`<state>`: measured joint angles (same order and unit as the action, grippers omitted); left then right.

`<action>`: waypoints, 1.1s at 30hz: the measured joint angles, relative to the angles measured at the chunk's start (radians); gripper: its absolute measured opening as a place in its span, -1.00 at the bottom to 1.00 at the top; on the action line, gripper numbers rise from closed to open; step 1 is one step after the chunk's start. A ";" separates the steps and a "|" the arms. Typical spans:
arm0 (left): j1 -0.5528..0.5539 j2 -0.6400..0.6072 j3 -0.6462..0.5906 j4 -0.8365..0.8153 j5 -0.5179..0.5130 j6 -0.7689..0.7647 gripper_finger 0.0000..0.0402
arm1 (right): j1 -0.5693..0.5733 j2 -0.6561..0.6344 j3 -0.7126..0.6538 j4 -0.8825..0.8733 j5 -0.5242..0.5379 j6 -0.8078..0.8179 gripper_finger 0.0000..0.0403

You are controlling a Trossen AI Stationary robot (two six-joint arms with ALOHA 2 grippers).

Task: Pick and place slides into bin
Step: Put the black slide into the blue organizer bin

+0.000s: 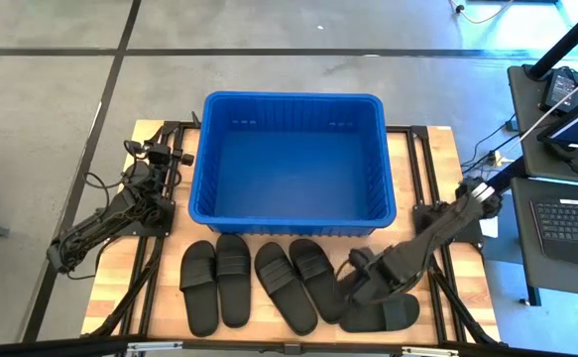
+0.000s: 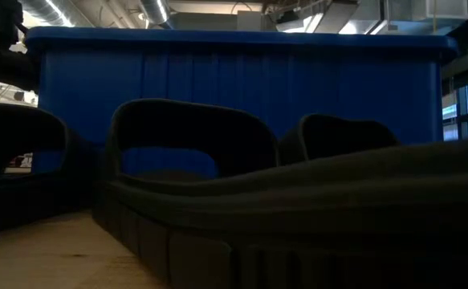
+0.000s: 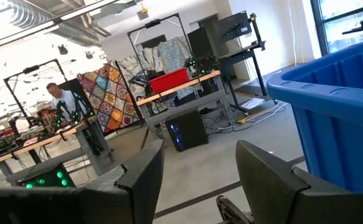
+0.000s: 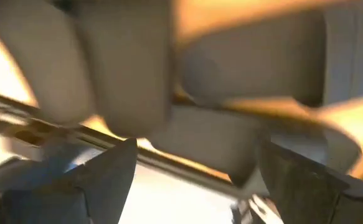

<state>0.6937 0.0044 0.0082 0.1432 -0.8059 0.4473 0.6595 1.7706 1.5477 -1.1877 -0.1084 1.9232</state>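
Observation:
Several black slides lie in a row on the wooden table, near side of the blue bin (image 1: 290, 154): two at the left (image 1: 217, 283), two in the middle (image 1: 298, 283), one (image 1: 346, 297) partly under my right gripper, and one lying crosswise (image 1: 386, 315) at the near right. My right gripper (image 1: 356, 280) is open and low over the right end of the row; its wrist view (image 4: 193, 180) shows pale, blurred slides just ahead of the spread fingers. My left gripper (image 1: 170, 157) is open and empty at the bin's left side, and it also shows in its wrist view (image 3: 197, 186). The low view shows slides (image 2: 185, 160) in front of the bin (image 2: 234, 72).
The bin's tall walls (image 3: 337, 106) stand right beside my left gripper. Desks with a keyboard (image 1: 571, 220) and monitors stand beyond the table's right edge. A person (image 3: 60, 99) works at a bench far off in the room.

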 joint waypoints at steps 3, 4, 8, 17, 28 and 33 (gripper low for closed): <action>0.000 0.000 0.000 0.000 0.000 0.000 -0.03 | 0.011 0.072 0.046 -0.037 -0.098 0.045 0.62; 0.000 0.000 0.000 0.000 0.000 0.000 -0.03 | 0.013 0.098 0.073 -0.062 -0.126 0.059 0.62; 0.000 0.000 0.000 0.000 0.000 0.000 -0.03 | 0.023 0.216 0.205 -0.217 -0.211 0.085 0.62; 0.000 0.000 0.000 0.000 0.000 0.000 -0.03 | 0.030 0.398 0.330 -0.330 -0.308 0.062 0.62; 0.000 0.000 0.000 0.000 0.072 -0.001 -0.03 | 0.066 0.444 0.214 -0.377 -0.402 0.080 0.62; 0.000 0.000 0.000 0.000 0.072 -0.001 -0.03 | 0.083 0.444 0.128 -0.367 -0.442 0.087 0.62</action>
<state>0.6933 0.0044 0.0080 0.1430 -0.7334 0.4464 0.7426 2.2147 1.6756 -1.5546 -0.5503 2.0100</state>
